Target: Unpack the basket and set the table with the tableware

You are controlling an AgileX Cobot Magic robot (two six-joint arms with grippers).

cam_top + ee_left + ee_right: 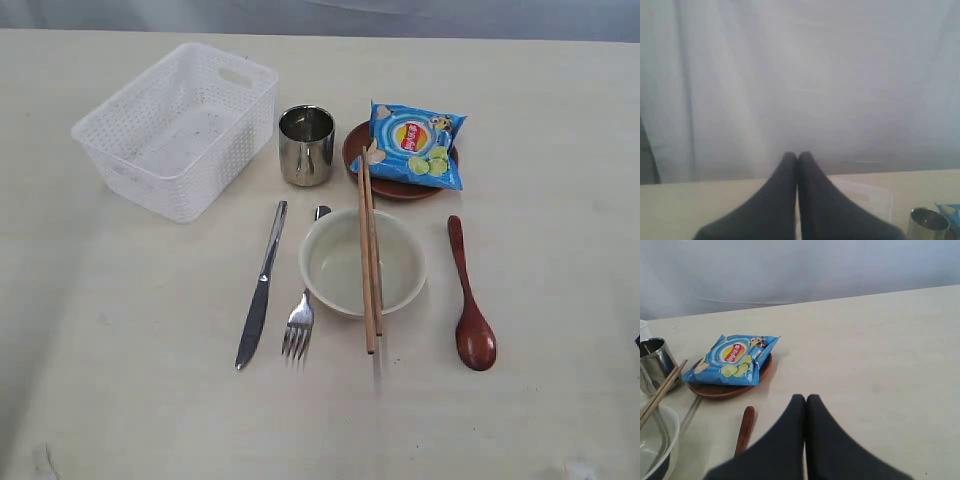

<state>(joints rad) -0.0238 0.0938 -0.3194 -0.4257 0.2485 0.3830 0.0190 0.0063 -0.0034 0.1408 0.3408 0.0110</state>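
On the left side of the table [560, 200] stands the basket [232, 140], a little turned, and you can see nothing inside it, so I judge the unpacking is done. The left gripper [798, 156] has its two fingers pressed together on nothing. It is above the table edge and does not show in the exterior view.

Just beside the basket is the steel cup [306, 145], upright. In front of it lie the knife [262, 285] and the fork [300, 325], side by side and near the bowl [335, 265]. The chopsticks [368, 260] rest across the bowl, and their far ends reach the small plate [352, 150]. On this plate lies the chip bag [415, 145]. The wooden spoon [472, 320] is alone at the right of the bowl.

The right gripper [805, 399] is also pressed together and empty, held up outside the exterior view.

The step in hand seems to be only the last check. If you correct anything, please open one claw first and come from above. Do not push the bowl, because the chopsticks may roll off. Hold the other arm away from the cup, which can tip easily.
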